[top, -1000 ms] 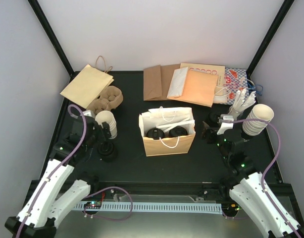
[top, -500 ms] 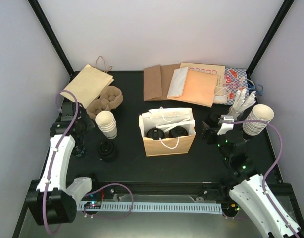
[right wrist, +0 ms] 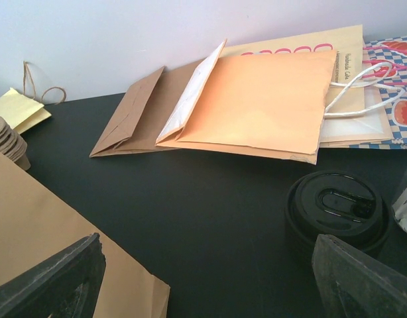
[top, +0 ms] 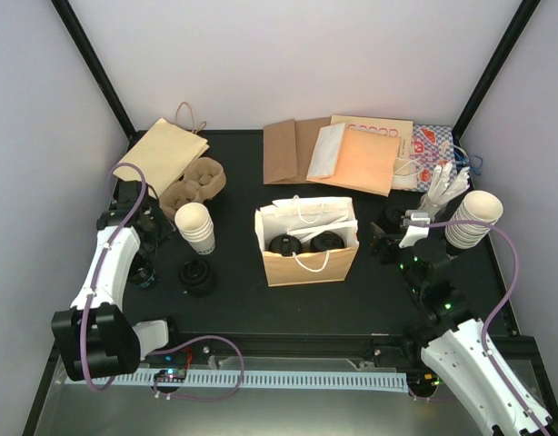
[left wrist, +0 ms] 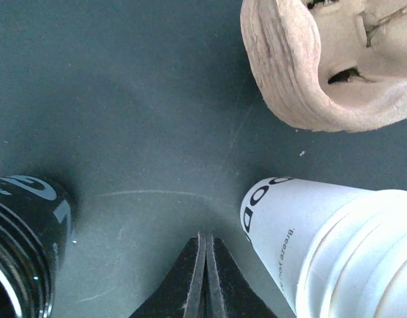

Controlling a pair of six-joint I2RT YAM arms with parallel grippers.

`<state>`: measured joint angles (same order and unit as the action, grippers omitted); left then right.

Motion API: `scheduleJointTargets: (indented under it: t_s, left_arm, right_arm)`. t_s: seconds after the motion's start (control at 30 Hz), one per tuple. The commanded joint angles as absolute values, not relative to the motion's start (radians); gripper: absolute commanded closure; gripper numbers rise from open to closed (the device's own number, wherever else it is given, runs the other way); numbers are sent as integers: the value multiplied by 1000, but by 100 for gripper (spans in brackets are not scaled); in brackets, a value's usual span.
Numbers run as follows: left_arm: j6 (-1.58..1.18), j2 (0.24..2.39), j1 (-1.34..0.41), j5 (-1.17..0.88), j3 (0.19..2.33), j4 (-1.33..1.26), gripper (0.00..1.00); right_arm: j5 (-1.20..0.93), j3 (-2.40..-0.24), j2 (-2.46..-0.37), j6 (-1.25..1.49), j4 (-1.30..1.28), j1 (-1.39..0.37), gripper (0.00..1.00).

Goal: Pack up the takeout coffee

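**A:** Where are the coffee cups (top: 285, 243) sitting?

**B:** Both are standing upright, side by side, inside the open paper bag (top: 306, 265) at mid-table, with their black lids showing.

**A:** How are they going to handle?

**B:** I'm guessing thin-walled, easily crushed, lids prone to popping. I'd be gripping gently on the wall just under the lid.

**A:** And the fingers?

**B:** The left gripper (left wrist: 205, 242) is pinching together on nothing beside the stack of bare cups (left wrist: 336, 252). The right gripper (right wrist: 205, 245) is spreading wide, empty.
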<state>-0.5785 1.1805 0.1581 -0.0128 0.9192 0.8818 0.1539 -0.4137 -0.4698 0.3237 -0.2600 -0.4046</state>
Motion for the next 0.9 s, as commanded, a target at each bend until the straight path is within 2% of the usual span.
scheduleJointTargets:
  t_s: [0.0, 0.87]
  left_arm:
    - [-611, 1201, 170, -87, 914, 836, 98]
    - [-721, 1371, 174, -350, 798, 608, 98]
  right_arm:
    - [158, -413, -460, 335, -219, -409, 12]
    - [156, -411, -441, 336, -227, -410, 13]
